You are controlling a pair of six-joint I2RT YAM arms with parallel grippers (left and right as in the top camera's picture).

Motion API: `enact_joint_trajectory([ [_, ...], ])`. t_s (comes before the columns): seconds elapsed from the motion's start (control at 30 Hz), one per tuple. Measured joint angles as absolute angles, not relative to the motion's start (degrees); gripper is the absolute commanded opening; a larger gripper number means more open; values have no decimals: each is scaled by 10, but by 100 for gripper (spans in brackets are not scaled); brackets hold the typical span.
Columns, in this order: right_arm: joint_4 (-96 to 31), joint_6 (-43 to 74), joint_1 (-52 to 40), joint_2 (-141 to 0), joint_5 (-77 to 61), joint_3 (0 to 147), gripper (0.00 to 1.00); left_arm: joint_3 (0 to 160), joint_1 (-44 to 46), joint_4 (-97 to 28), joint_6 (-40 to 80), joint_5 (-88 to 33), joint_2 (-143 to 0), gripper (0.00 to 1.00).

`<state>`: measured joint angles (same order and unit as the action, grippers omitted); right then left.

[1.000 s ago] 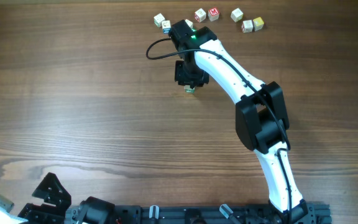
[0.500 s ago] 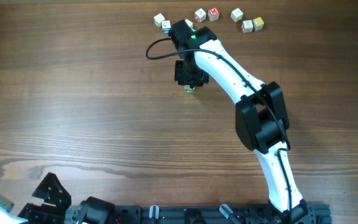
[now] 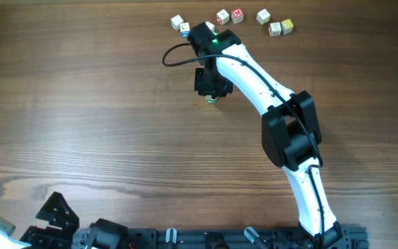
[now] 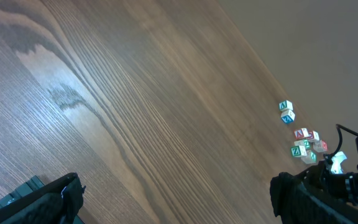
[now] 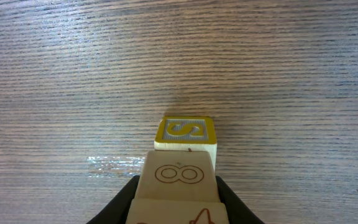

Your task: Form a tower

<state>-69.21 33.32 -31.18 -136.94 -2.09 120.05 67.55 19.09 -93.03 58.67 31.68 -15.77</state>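
Observation:
My right gripper [image 5: 179,190] is shut on a pale wooden cube [image 5: 179,174] marked with a figure-eight outline. The edge of another pale face with a red drawing shows below it. Just beyond sits a yellow-rimmed S cube [image 5: 186,132] on the table. These two make the tower's start; I cannot tell whether they touch. In the overhead view the right gripper [image 3: 209,84] points down near the table's far middle, with a cube [image 3: 211,99] peeking out below it. My left gripper [image 4: 179,199] hangs wide open over bare wood at the near left, holding nothing.
Several loose letter cubes [image 3: 238,14] lie along the far edge, from a blue-lettered pair [image 3: 180,25] to a pair at the right [image 3: 280,27]. The same cluster [image 4: 303,144] shows far off in the left wrist view. A black cable [image 3: 175,55] loops left of the right wrist.

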Motion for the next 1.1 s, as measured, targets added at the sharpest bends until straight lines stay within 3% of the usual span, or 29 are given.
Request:
enact_joint_trajectory([
  [1.1, -692, 320, -309, -1369, -10, 1200, 13, 675, 191, -930, 587, 317, -158, 100],
])
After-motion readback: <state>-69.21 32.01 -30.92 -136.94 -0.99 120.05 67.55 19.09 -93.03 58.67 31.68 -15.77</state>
